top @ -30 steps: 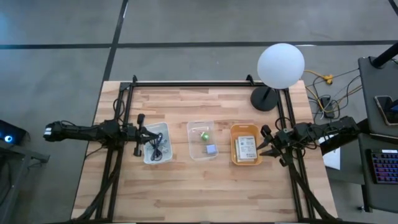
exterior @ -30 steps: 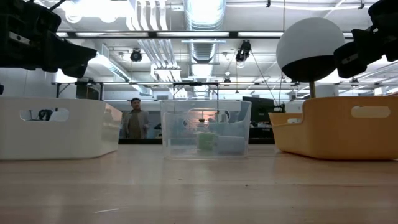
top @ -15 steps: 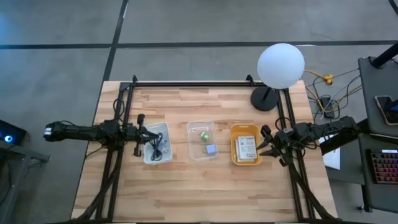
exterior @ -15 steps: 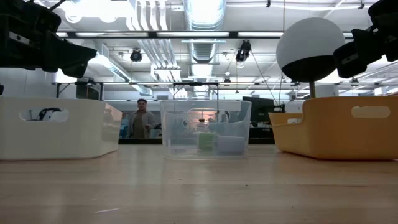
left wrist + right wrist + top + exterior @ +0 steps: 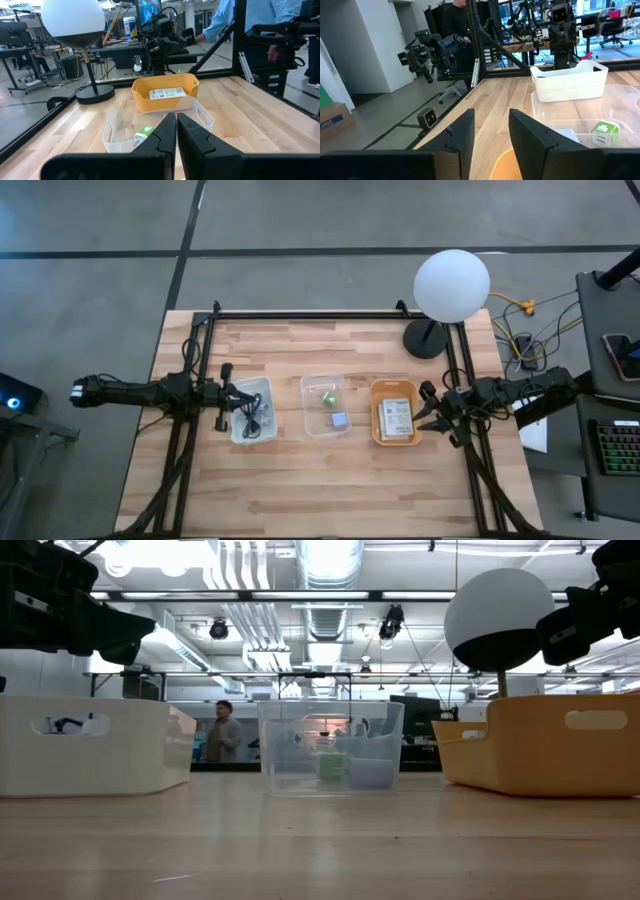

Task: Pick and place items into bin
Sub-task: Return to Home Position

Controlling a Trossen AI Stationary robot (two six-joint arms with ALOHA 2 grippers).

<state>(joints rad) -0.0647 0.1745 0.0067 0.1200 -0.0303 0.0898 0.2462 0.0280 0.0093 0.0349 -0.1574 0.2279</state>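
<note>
In the high view three trays stand in a row on the wooden table. The white tray (image 5: 252,409) holds coiled black cables (image 5: 253,418). The clear tray (image 5: 325,406) holds a green cube (image 5: 329,396) and a lavender cube (image 5: 340,420). The orange tray (image 5: 394,412) holds white printed packets (image 5: 395,418). My left gripper (image 5: 232,393) hovers at the white tray's left end, shut and empty (image 5: 176,131). My right gripper (image 5: 424,408) hovers at the orange tray's right end, open and empty (image 5: 491,131). In the low view both arms hang above tray height.
A white globe lamp (image 5: 452,284) stands on its dark base (image 5: 428,338) at the table's far right corner. A black frame (image 5: 310,313) runs along the far edge and down both sides. Bare wood lies along the near edge (image 5: 320,490). A person (image 5: 222,732) stands far behind the table.
Nothing on the table has moved and both arms have kept still. Only the person far behind the table has shifted about.
</note>
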